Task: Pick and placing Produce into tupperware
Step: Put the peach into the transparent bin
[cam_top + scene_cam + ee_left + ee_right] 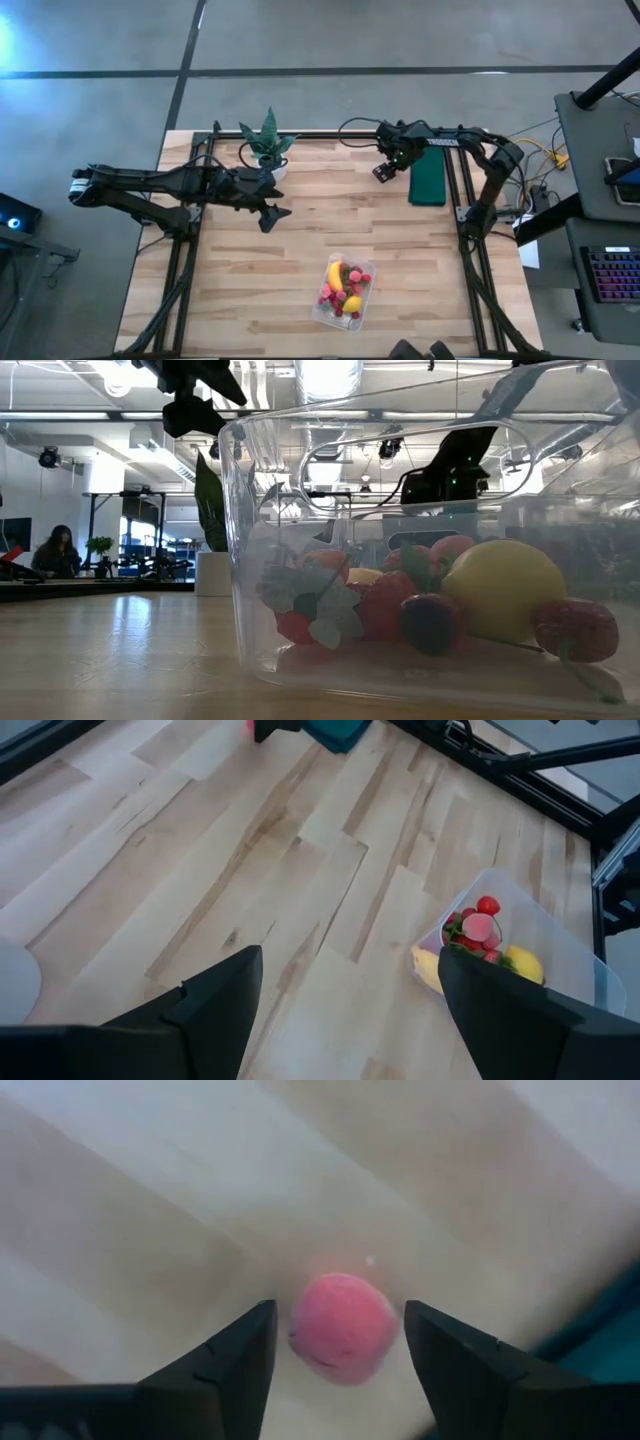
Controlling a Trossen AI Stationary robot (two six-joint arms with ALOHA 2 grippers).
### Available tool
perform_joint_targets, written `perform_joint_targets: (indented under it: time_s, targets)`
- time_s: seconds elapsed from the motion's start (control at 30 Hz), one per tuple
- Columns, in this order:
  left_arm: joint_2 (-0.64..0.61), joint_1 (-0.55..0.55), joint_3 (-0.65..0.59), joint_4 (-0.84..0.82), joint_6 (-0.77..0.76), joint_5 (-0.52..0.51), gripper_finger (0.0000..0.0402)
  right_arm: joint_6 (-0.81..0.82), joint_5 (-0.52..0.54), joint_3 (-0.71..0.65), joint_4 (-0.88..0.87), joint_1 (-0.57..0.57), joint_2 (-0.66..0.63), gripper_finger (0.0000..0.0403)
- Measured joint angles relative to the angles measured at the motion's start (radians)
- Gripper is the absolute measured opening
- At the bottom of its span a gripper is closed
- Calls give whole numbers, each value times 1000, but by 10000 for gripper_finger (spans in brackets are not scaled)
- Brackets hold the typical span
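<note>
While part open and empty, right gripper [335, 1350] astride pink berry [342, 1327] on table [150, 1220].

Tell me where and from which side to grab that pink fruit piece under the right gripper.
Grip the pink fruit piece across its rounded middle, coming straight down from above. It lies alone on the bare wooden table, and the right gripper already hangs over it, fingers open on either side. The green rectangle lies close beside it.

Grey concrete floor [300, 35], exposed ceiling ducts [330, 375]
</note>
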Motion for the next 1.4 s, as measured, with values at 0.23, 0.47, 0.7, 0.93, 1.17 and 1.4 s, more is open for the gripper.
perform_joint_targets:
  time_s: [0.23,0.47,0.7,0.93,1.17,1.4]
  targets:
    - [0,0,0,0,1,0,288,-10,-19,0,0,0,2,157]
    - [0,0,0,0,1,0,288,-26,-92,0,-42,9,-46,113]
    - [0,0,0,0,7,-5,288,-50,-317,0,-80,155,-272,118]
    - [0,0,0,0,23,-17,288,133,-480,0,-44,563,-543,120]
    - [2,0,0,2,22,-72,288,368,-413,0,135,897,-526,120]
    - [23,0,0,3,18,-88,288,336,-404,0,167,957,-325,130]
